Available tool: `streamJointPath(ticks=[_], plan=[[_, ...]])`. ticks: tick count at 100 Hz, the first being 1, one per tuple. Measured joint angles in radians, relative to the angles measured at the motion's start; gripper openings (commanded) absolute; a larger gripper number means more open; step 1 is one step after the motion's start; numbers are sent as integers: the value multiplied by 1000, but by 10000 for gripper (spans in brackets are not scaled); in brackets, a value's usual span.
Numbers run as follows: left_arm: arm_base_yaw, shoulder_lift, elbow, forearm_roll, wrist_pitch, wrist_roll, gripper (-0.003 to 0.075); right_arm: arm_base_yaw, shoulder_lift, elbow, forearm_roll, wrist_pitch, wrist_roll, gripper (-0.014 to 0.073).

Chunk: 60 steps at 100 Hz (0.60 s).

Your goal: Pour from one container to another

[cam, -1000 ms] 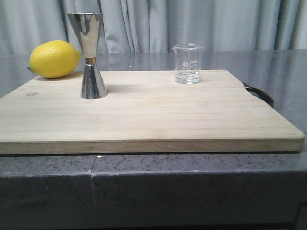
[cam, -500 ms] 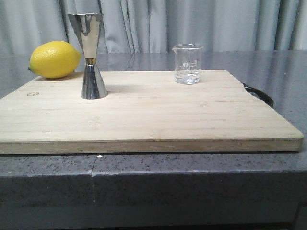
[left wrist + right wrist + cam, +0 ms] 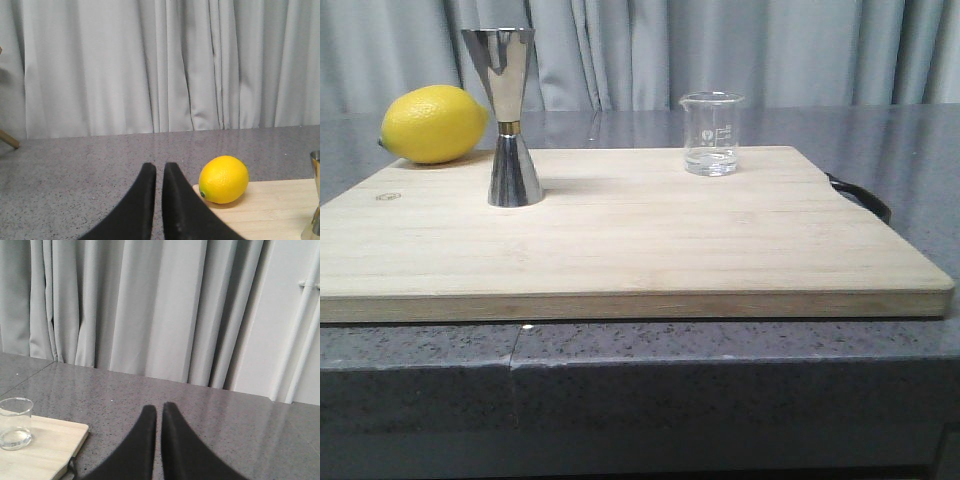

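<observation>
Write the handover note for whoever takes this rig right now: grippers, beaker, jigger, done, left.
Left gripper: shut, empty, off the board's left end near the lemon.
Right gripper: shut, empty, off the board's right end.
Beaker: upright at the far right of the board, a little clear liquid in the bottom.
Jigger: upright at the far left, beside the lemon.
Done: nothing; neither is touched.
Left: grasp the beaker, carry it over, pour into the jigger.

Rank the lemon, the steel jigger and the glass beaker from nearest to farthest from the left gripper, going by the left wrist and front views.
1. Lemon: just past the left gripper, on the board's far left corner.
2. Jigger: further right on the board, only its edge showing in the wrist view.
3. Beaker: on the board's right side, outside the left wrist view.
</observation>
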Motion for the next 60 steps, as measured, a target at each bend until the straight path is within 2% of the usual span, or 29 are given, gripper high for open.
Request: streamJointPath(ticks=[60], plan=[[0,0,0,-4,-8,-1,-19,0,0,0,0,0,0,-75]])
